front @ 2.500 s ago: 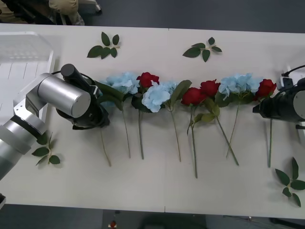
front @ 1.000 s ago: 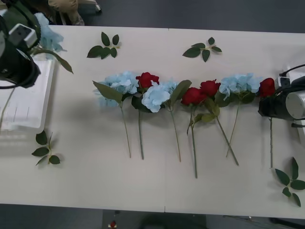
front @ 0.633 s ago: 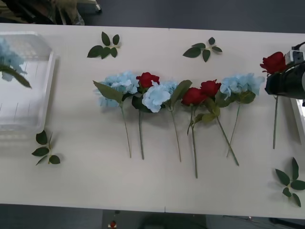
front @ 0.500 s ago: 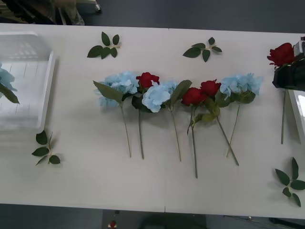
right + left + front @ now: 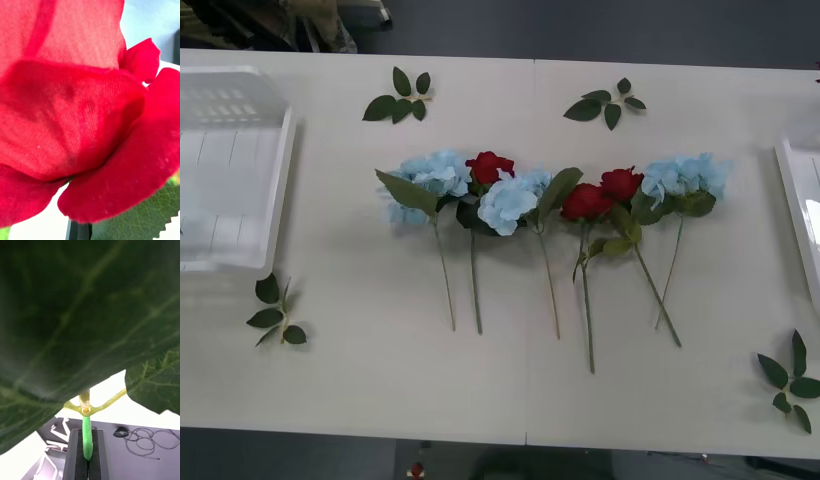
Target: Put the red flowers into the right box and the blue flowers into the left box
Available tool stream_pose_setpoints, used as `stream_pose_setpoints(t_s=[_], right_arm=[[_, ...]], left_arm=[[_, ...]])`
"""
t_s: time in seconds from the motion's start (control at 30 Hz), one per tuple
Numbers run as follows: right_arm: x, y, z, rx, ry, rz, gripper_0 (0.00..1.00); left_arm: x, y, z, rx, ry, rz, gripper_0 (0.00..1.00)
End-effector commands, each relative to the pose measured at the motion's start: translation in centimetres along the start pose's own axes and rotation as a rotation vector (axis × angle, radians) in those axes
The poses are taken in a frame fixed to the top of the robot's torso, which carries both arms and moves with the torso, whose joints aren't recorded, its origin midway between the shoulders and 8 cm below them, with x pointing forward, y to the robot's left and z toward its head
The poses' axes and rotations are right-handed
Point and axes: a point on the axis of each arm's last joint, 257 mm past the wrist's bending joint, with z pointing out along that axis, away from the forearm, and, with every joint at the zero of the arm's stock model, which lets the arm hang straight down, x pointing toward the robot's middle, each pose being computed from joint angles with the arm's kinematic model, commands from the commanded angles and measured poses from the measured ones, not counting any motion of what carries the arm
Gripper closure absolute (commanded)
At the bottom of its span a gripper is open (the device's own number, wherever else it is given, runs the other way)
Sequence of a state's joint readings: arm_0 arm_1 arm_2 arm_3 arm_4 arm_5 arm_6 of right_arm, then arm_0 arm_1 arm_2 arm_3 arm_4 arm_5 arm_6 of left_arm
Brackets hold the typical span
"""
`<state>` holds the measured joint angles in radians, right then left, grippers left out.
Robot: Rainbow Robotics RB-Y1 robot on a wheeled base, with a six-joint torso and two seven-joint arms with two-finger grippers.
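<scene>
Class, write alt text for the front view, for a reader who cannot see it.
Six artificial flowers lie in a row mid-table: three red flowers among three blue flowers. The left box and the right box sit at the table's ends, with loose leaf sprigs scattered around.

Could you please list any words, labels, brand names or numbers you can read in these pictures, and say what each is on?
There are none. No print shows on the left box, the right box, the table, the red flowers or the blue flowers lying in the row. The rose head before the right wrist camera and the leaf and green stem before the left wrist camera carry no label either.
</scene>
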<state>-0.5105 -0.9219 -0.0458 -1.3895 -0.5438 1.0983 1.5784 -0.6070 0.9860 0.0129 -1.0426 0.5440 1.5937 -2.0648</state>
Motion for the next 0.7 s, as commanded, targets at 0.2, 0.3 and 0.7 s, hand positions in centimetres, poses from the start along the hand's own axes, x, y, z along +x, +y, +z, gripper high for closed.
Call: stream_pose_setpoints(t_s=[0.2, 0.3, 0.7], right_arm=[[-0.6, -7.3, -0.1, 0.137, -0.018, -0.039, 1.0], [-0.2, -8.7, 0.4, 0.176, -0.022, -0.05, 1.0], [0.4, -12.7, 1.7, 0.292, -0.067, -0.129, 1.0]], left_arm=[[0.2, 1.5, -0.4, -0.038, 0.014, 0.02, 0.72], [0.0, 1.7, -0.3, -0.044, 0.005, 0.019, 0.34], [-4.1, 0.1, -3.7, 0.126, -0.233, 0.054, 0.0]])
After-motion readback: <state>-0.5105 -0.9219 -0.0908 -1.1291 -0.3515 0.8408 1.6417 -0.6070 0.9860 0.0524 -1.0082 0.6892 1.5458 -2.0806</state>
